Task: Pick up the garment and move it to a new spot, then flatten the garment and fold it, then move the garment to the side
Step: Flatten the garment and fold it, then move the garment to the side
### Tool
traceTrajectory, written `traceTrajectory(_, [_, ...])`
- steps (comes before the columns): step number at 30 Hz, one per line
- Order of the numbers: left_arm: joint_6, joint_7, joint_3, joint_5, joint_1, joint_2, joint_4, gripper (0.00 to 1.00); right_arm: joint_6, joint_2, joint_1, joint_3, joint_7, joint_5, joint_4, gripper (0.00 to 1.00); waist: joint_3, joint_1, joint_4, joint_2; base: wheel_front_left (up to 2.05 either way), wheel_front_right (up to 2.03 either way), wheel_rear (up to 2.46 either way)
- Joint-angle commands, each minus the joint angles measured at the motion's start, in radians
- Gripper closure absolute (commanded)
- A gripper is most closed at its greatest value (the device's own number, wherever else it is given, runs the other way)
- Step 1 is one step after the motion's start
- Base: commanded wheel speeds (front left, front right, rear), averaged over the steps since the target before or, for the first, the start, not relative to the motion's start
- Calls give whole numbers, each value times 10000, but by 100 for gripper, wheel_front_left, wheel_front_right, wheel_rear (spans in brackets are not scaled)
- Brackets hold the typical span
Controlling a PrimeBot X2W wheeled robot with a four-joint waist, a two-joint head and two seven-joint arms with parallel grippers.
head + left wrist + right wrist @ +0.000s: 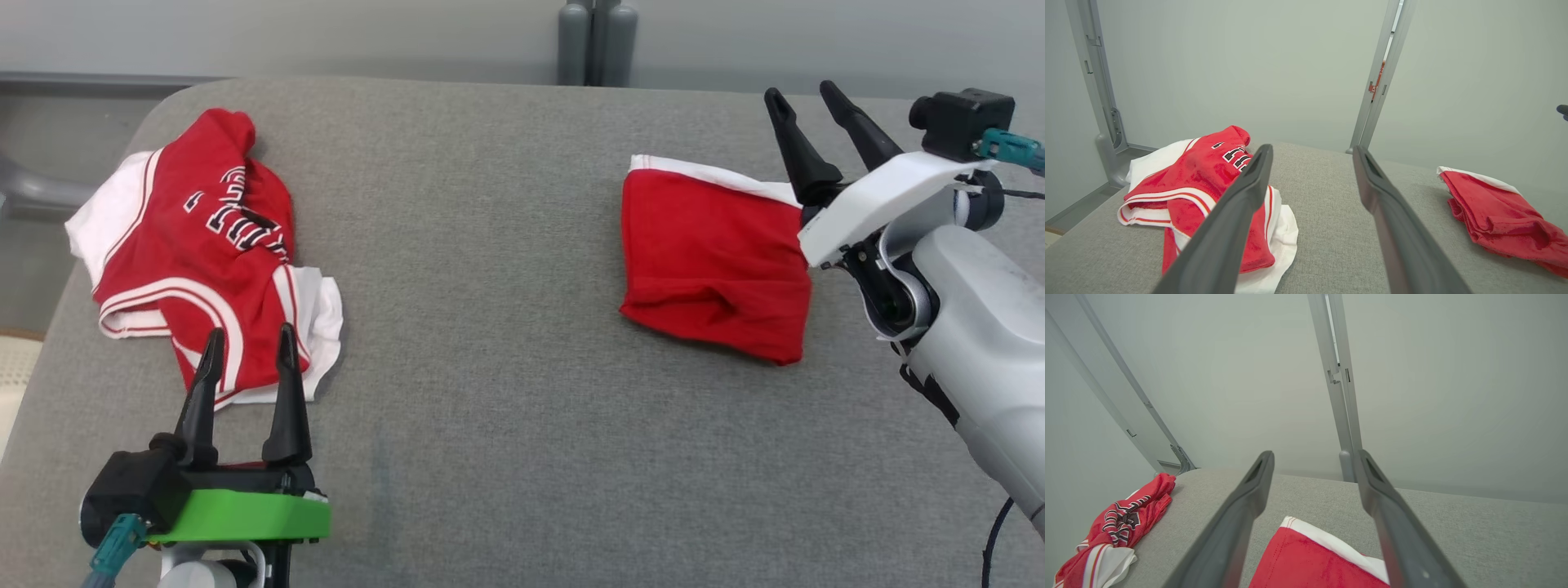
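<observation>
Lying below the parted jaws of the right gripper (800,91) was the folded red garment (710,253); a crumpled jersey (188,229) lay just ahead of the left gripper (250,331) (jaws likewise apart).

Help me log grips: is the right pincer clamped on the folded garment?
No: the right pincer is open and empty, by the folded red garment.

The table (506,245) wears rough grey woven cloth; the folded garment (710,253) on it is soft, matt red fabric.
</observation>
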Motion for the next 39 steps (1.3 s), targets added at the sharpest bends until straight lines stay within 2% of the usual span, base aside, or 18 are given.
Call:
traceTrajectory(1, [-32, -30, 128, 88, 190, 91, -59, 0, 5, -28, 411, -462, -38, -379, -298, 0, -766, 0, -1021, 0, 0, 0, 0])
traceTrajectory(8, [-78, -31, 425, 291, 382, 98, -70, 0, 5, 471, 2707, -2836, -39, -2208, -1908, 0, -1004, 0, -1758, 0, 0, 0, 0])
traceTrajectory(16, [-124, -31, 415, 314, 391, 45, 93, 0, 5, 1238, 5148, -4801, -41, -4344, -3482, 0, -1034, 0, -2127, 0, 0, 0, 0])
traceTrajectory(20, [-142, -31, 434, 306, 533, 17, 158, 0, 5, 1617, 6021, -5305, -40, -5019, -3957, 0, -1002, 0, -2228, 0, 0, 0, 0])
traceTrajectory(29, [-151, -31, 220, 357, 645, -25, 225, 0, 5, 2246, 6956, -6113, -40, -5591, -4487, 0, -927, 0, -2079, 0, 0, 0, 0])
traceTrajectory(39, [-162, -31, 146, 338, 549, -37, 212, 0, 5, 2293, 7018, -6215, -42, -5926, -4513, 0, -830, 0, -1900, 0, 0, 0, 0])
